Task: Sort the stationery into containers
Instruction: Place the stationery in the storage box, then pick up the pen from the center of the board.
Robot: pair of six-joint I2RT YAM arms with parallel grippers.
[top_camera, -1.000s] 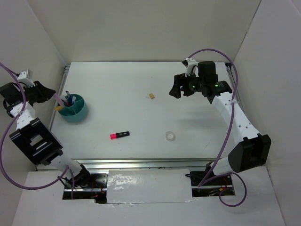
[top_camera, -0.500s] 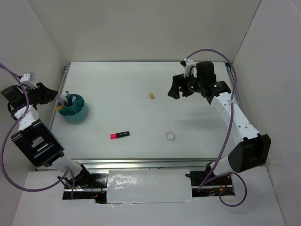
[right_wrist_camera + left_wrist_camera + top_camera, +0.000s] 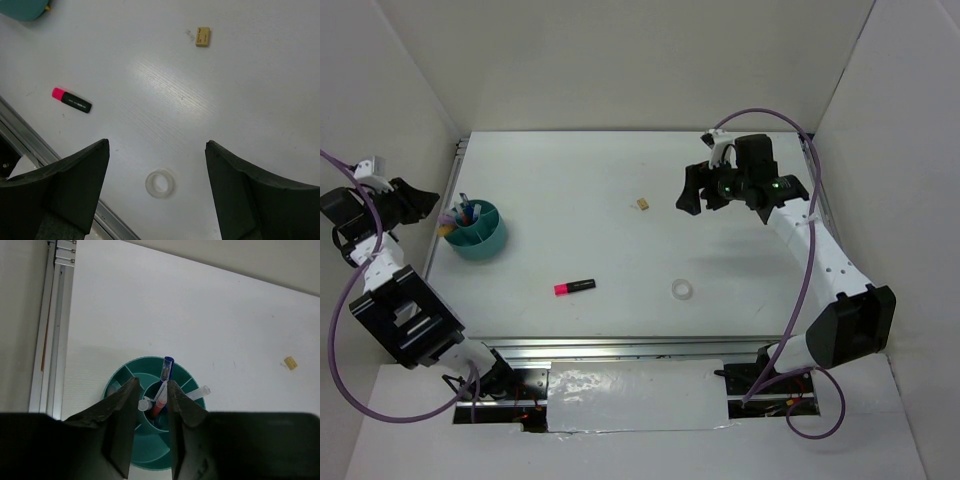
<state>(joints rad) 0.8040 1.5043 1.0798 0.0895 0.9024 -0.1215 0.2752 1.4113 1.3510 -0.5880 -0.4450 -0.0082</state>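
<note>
Stationery sort, white table (image 3: 580, 180). Teal cup (image 3: 492, 243): round, divided into compartments, at the table's left edge; contains several items standing upright, among them a blue pen (image 3: 166, 369) leaning in the centre well. Pink marker (image 3: 574, 287): black body, lying flat near the front edge, well apart from the cup. Tape ring (image 3: 150, 185): clear, flat on the table to the right of the marker. Eraser (image 3: 641, 204): small tan block, mid-table, alone. Left gripper (image 3: 153, 382): above the cup, jaws only narrowly apart, holding nothing. Right gripper (image 3: 156, 145): raised over the table's right half, jaws spread wide, holding nothing.
</note>
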